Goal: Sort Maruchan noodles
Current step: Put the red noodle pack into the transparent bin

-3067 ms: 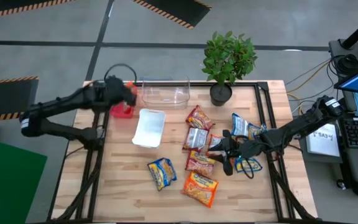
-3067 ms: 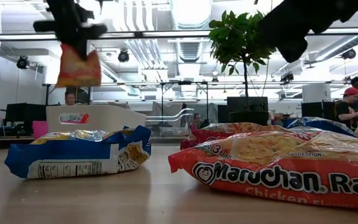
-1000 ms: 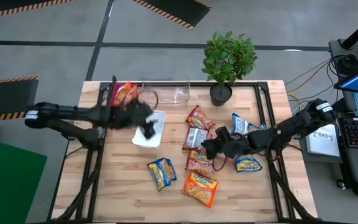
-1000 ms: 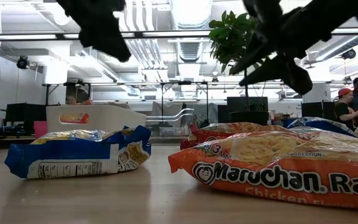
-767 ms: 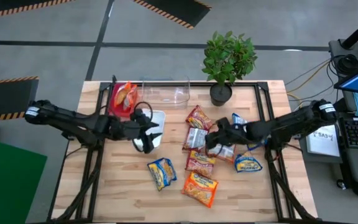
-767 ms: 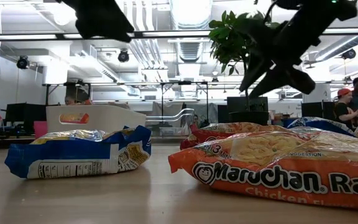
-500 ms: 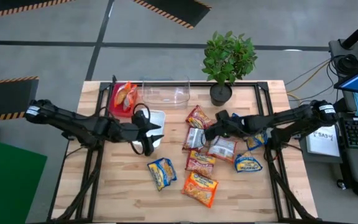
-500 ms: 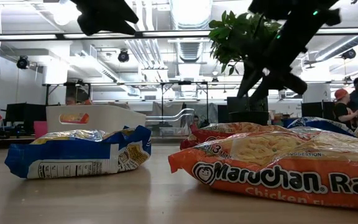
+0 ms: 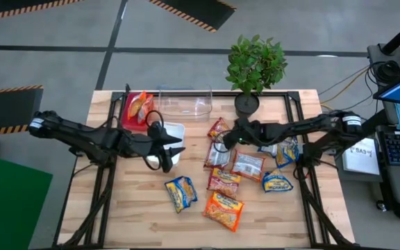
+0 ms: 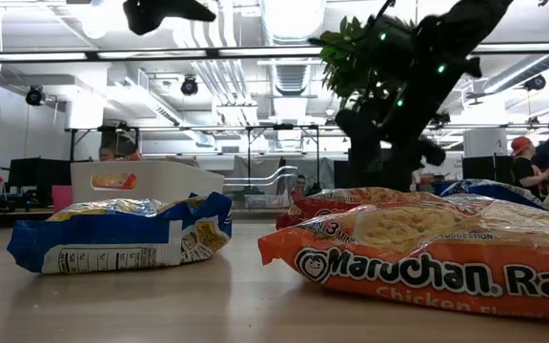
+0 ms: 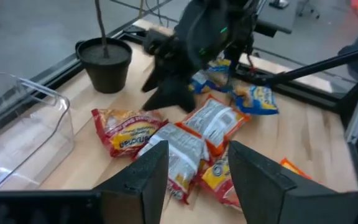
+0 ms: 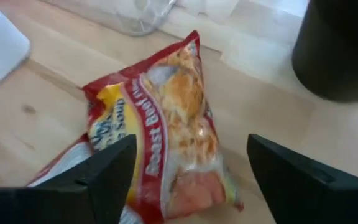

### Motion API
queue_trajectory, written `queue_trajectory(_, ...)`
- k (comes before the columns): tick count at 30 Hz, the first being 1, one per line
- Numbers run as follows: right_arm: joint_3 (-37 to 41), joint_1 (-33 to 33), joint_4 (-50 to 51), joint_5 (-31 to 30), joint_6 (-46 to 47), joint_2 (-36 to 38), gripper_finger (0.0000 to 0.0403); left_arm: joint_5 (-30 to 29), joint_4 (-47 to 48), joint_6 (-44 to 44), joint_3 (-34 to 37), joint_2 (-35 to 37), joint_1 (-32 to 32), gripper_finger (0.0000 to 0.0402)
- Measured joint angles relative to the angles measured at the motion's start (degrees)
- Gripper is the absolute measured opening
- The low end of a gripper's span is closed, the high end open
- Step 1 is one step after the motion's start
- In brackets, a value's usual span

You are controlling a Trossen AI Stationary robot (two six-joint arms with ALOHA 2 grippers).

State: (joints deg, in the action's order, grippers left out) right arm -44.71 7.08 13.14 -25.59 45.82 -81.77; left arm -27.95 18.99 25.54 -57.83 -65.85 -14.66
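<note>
Right tool (image 9: 222, 139) now over red-brown packet (image 12: 166, 134), fingers spread, left tool (image 9: 176, 148) parted above white tray (image 9: 174, 129)

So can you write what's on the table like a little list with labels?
left gripper: over the white tray, jaws open, empty
right gripper: above the red packet, jaws open, empty
red tray: holds two orange packets
clear tray: looks empty
loose packets: clustered mid-table, near the potted plant
</note>
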Motion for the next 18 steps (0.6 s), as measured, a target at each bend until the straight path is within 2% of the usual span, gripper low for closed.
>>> queue_trajectory(6, 0.00, 0.99, -8.37, 0.07, -4.32, -6.22, 0.0310, -0.04, -0.48, -0.13, -0.03, -1.45, -1.64, 0.0130)
queue_trajectory(9, 0.00, 2.77, -8.96, 0.17, -4.52, -8.64, 0.0306, -0.05, -2.90, -1.91, 0.04, -2.55, -1.68, 0.0123)
queue_trajectory(13, -0.03, 4.49, -10.28, 6.21, -2.28, -11.45, 0.0297, -0.04, -3.02, -1.92, -1.53, -2.77, -1.67, 0.0118)
queue_trajectory(18, -0.15, 4.47, -14.71, 6.99, -3.21, -14.32, 0.0265, -0.02, -3.11, -0.62, -1.61, -2.75, -2.07, 0.0114)
